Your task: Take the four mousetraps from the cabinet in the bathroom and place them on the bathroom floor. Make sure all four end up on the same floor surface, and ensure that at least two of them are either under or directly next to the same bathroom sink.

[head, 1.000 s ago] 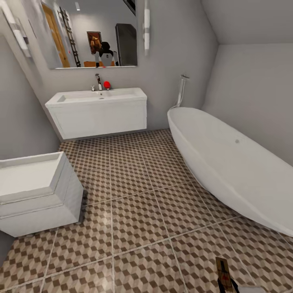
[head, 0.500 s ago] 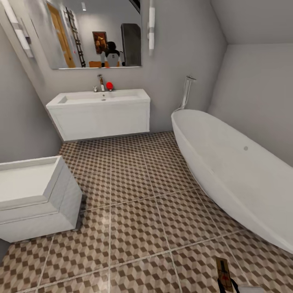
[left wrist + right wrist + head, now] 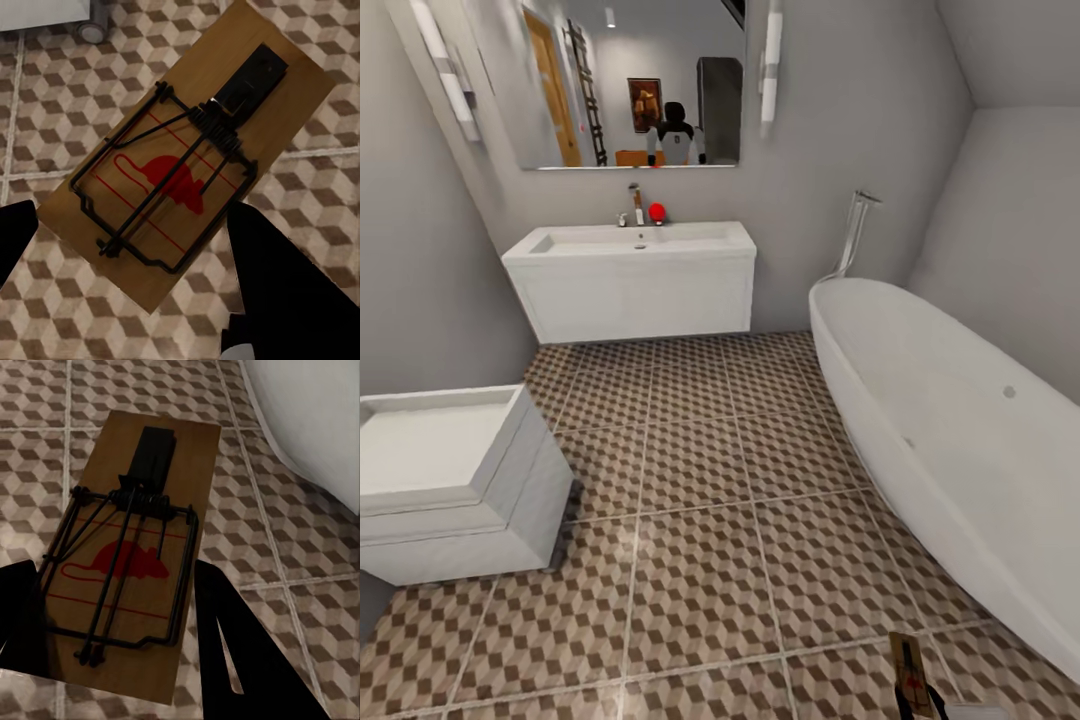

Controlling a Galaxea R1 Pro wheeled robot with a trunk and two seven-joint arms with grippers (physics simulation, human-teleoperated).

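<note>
The right gripper barely pokes in at the bottom edge of the head view, a mousetrap standing up from it over the bathroom floor; the sink hangs on the far wall, well apart, between the white cabinet and the bathtub. In the left wrist view, the left gripper pinches a second mousetrap between its dark fingers, above the tiles. In the right wrist view, the right gripper's fingers clamp its mousetrap by the lower end, near the bathtub's wall. Dropping either here risks landing them too far from the sink to count.
</note>
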